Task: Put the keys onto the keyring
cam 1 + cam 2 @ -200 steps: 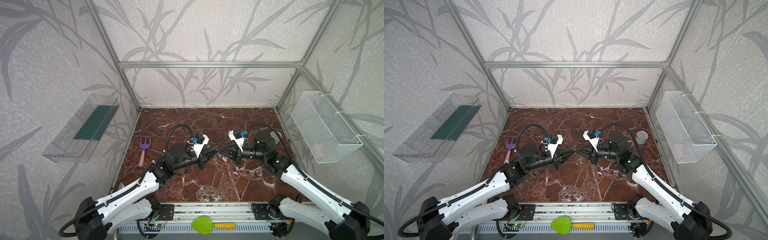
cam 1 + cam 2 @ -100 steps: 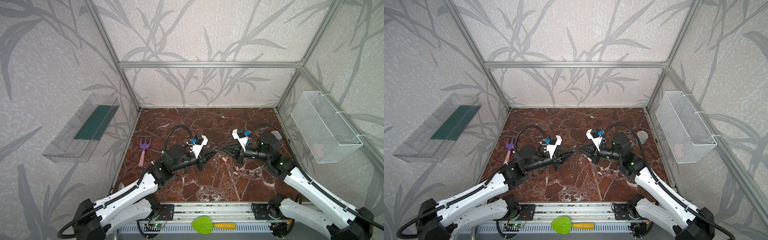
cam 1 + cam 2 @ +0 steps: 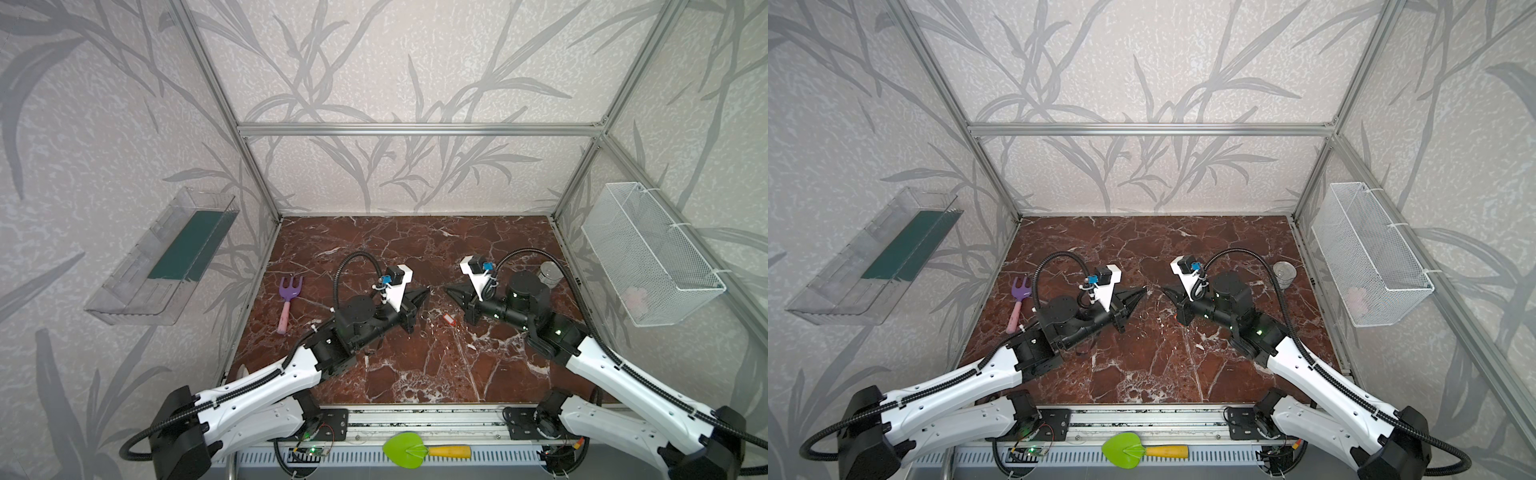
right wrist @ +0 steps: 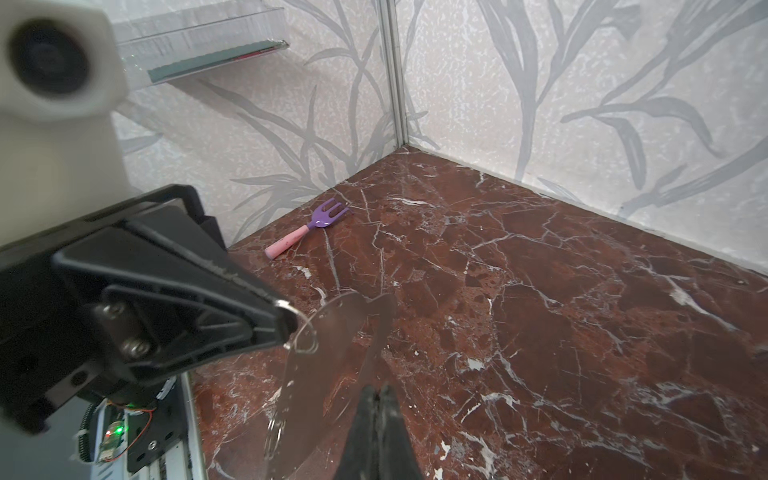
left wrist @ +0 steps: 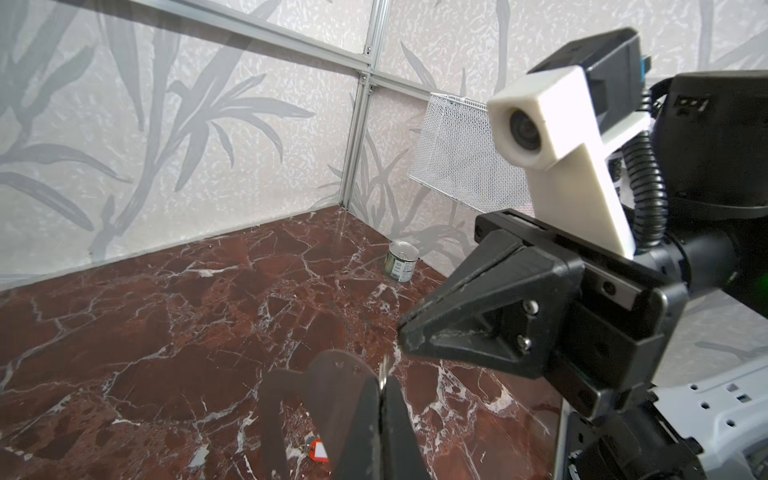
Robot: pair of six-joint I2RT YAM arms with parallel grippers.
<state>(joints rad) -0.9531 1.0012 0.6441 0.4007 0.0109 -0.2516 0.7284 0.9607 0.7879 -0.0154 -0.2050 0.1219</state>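
Red marble floor (image 3: 415, 249) | left end effector (image 3: 427, 291) pinches wire keyring (image 4: 305, 338) | right end effector (image 3: 448, 288) closed

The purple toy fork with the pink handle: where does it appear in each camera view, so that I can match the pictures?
In a top view: purple toy fork on the floor, at its left edge.
In a top view: purple toy fork, same left edge.
Left wrist: not in it.
Right wrist: purple toy fork far off, near the floor's corner.
Shared landmark: the left gripper, in all four.
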